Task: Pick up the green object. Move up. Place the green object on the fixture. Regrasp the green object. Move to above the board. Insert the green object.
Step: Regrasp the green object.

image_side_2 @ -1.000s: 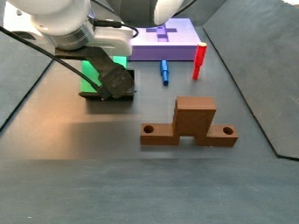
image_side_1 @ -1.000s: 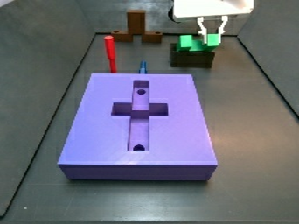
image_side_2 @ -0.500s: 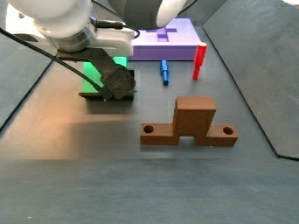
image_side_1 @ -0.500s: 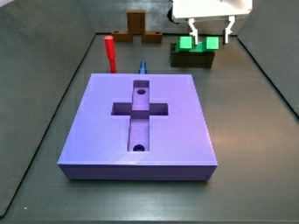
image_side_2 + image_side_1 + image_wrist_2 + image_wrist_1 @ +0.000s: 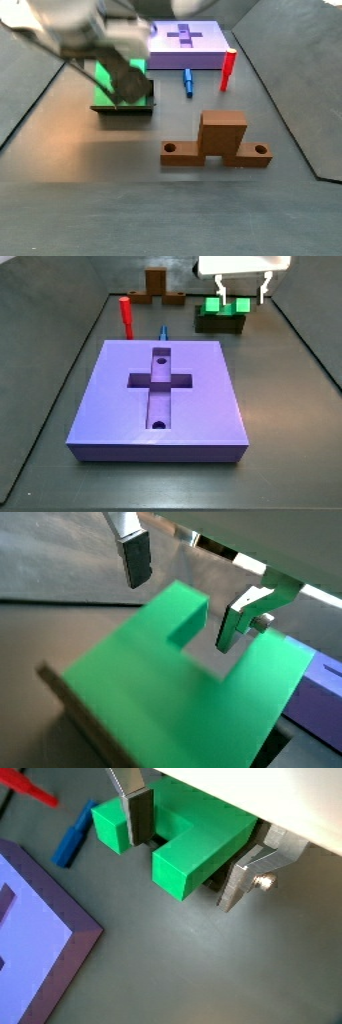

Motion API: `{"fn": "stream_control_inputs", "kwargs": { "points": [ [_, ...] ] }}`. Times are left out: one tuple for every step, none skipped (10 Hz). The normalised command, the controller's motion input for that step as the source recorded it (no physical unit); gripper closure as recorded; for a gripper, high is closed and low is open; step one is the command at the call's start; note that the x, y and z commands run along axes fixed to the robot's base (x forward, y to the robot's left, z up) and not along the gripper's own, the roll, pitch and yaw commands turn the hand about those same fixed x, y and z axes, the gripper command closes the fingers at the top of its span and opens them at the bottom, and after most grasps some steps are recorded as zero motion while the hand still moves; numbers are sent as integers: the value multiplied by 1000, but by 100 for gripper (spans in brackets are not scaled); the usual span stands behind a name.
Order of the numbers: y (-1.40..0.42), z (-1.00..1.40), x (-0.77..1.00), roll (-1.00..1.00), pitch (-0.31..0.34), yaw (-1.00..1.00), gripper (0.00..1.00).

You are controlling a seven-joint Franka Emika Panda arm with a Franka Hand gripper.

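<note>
Green object (image 5: 222, 305) sits on fixture (image 5: 221, 323), placed. Your tool (image 5: 189, 852) straddles it, fingers spread, not pinching (regrasp pending). Left: regrasp, carry above board (image 5: 162, 396), insert.

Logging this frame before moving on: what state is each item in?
Bright green U-shaped plastic piece: resting on the fixture, not gripped.
Dark olive block fixture: carrying the green piece.
Tool: open, fingers straddling the green piece.
Purple slab board: cross recess empty.
Thin red peg: upright.
</note>
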Motion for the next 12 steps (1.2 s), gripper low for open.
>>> {"fn": "stream_control_inputs", "kwargs": {
  "points": [
    [0,460,-23,869,97,83,0],
    [0,491,0,949,114,197,0],
    [-120,434,0,1000,40,209,0],
    [-231,389,0,1000,40,143,0],
    [-251,357,0,1000,69,40,0],
    [-334,351,140,1000,189,0,0],
    [-346,277,123,1000,191,0,0],
    [-371,251,191,1000,203,0,0],
    [-369,231,226,1000,171,0,0],
    [-331,83,317,1000,163,0,0],
    [-314,-91,186,1000,11,0,0],
    [-160,-123,123,943,0,0,0]
  ]
}}
